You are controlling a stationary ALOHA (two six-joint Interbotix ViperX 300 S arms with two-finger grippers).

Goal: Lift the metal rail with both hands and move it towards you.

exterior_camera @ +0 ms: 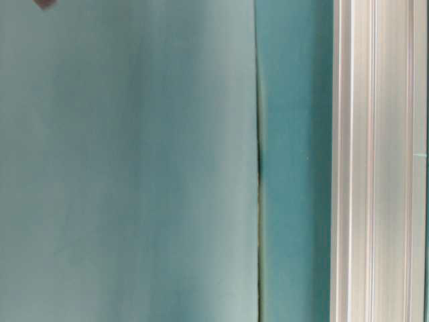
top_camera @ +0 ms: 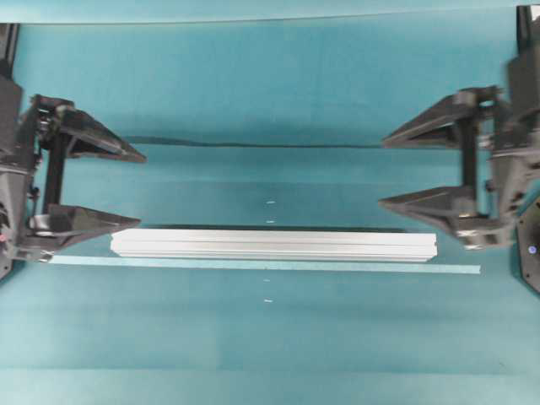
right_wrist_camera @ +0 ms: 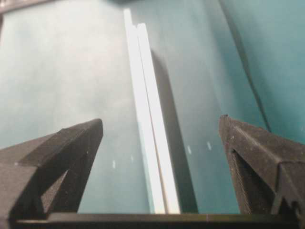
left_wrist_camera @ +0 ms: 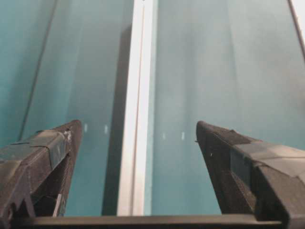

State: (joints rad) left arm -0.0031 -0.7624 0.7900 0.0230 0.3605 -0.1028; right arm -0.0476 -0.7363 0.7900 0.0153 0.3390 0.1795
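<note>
We see the teal bench (top_camera: pixel 270 101) carrying the metal rail (top_camera: pixel 274 245) crosswise, just toward six o'clock of centre. At nine o'clock the left end effector (top_camera: pixel 142 190) gapes wide and empty; the right end effector (top_camera: pixel 381 172) at three o'clock likewise, neither touching the rail.

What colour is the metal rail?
Silver, with lengthwise grooves; the metal rail shows best in the overhead view.

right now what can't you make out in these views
- Table-level view: only a stretch of the metal rail shows; both ends are cut off by the frame, and only a gripper fingertip appears.
- Overhead view: the left gripper and right gripper arms run off the side edges.
- Overhead view: the small white marks are too small to identify.
</note>
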